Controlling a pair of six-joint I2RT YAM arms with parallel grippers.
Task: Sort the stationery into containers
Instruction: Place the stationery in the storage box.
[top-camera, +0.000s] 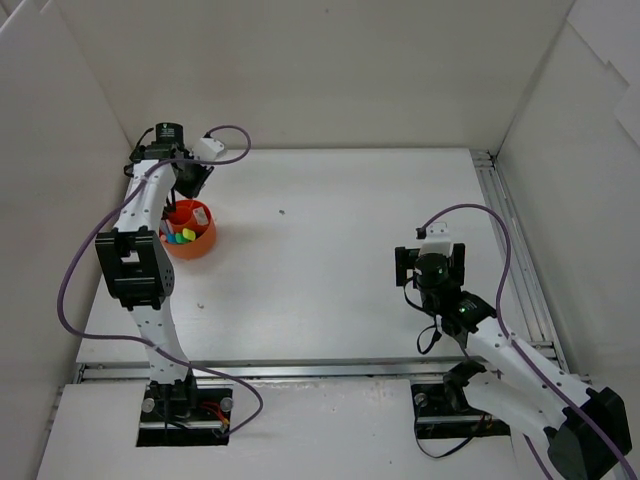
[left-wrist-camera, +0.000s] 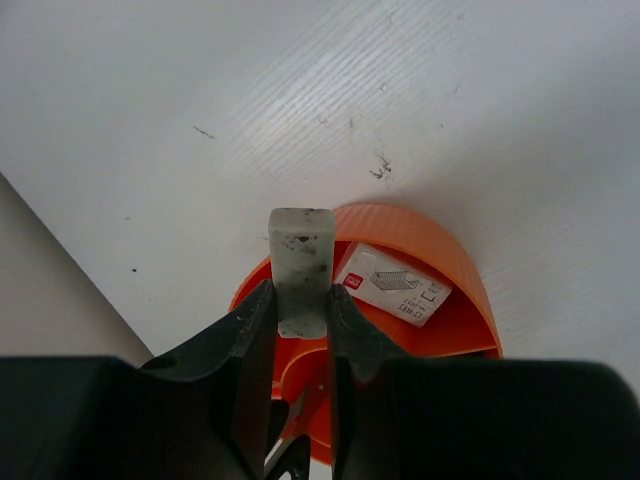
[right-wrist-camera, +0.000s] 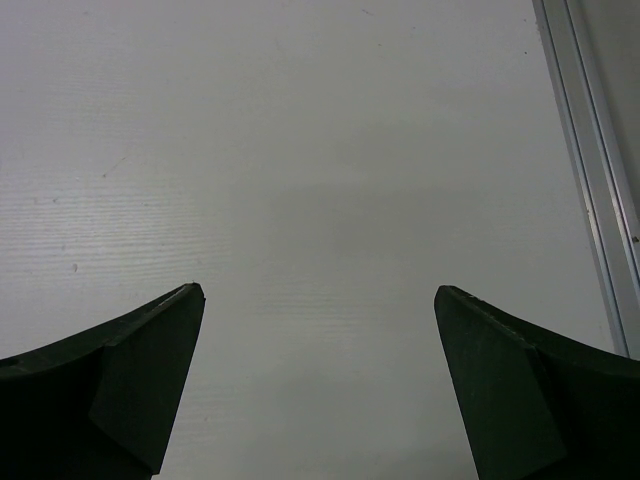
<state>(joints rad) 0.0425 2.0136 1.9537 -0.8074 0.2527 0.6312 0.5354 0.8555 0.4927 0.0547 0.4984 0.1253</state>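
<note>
Two tools: left tool (left-wrist-camera: 302, 305) clamped on grey-white block (left-wrist-camera: 301, 250) (above orange holder (left-wrist-camera: 445, 262)); right tool (right-wrist-camera: 320, 300) spread wide above surface (right-wrist-camera: 300, 140).

Print on the white box (left-wrist-camera: 392, 284) is illegible.

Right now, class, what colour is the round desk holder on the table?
Orange-red; the holder shows best in the left wrist view.

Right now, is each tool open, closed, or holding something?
Left tool: closed on a grey-white piece.
Right tool: open, holding nothing.
</note>
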